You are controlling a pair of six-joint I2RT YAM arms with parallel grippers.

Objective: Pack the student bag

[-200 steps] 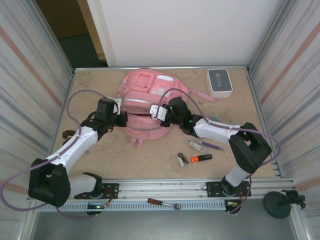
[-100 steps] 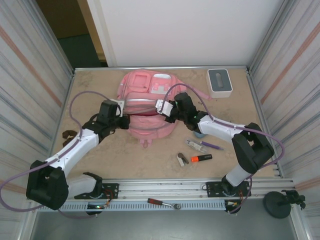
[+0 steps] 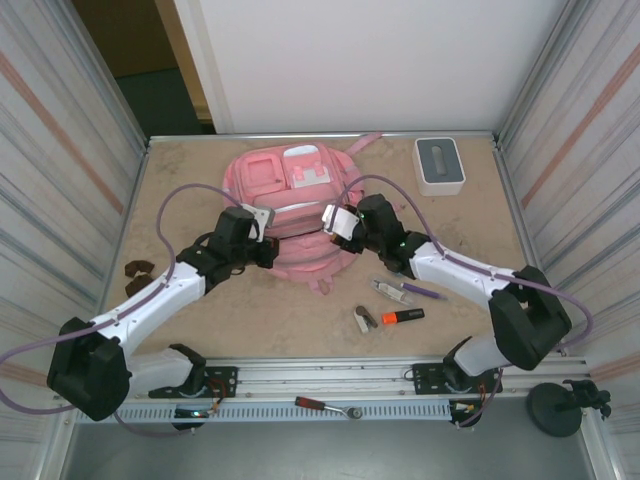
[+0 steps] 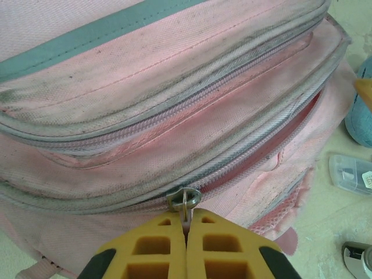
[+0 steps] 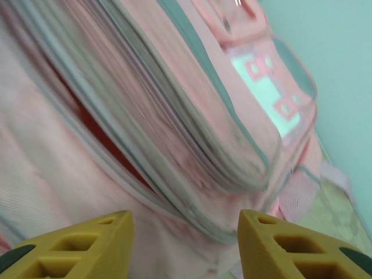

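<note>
Step in hand, as I read it: unzipping a compartment so things can go in. The student bag (image 3: pixel 297 195) lies flat at the far middle of the worktop (image 3: pixel 200 310), front pockets up, and red lining shows in a partly open seam. The left fingers (image 4: pixel 174 232) are pressed together, pinching the metal zip pull (image 4: pixel 183 199) at the bag's near edge. The right fingers (image 5: pixel 110 232) are spread, holding nothing, close against the bag's side. To do it well, draw the pull along the line of the zip track, not up and away from it, or the soft fabric will bunch and jam the slider. The right fingers should close on the fabric next to the seam and brace it, since the bag looks light enough to slide. Loose items wait well apart on the near right: an orange highlighter (image 3: pixel 403 316) and a purple pen (image 3: pixel 424 291). Writing: none legible; a clear item with a label (image 4: pixel 351 173) has print too blurred to read.
</note>
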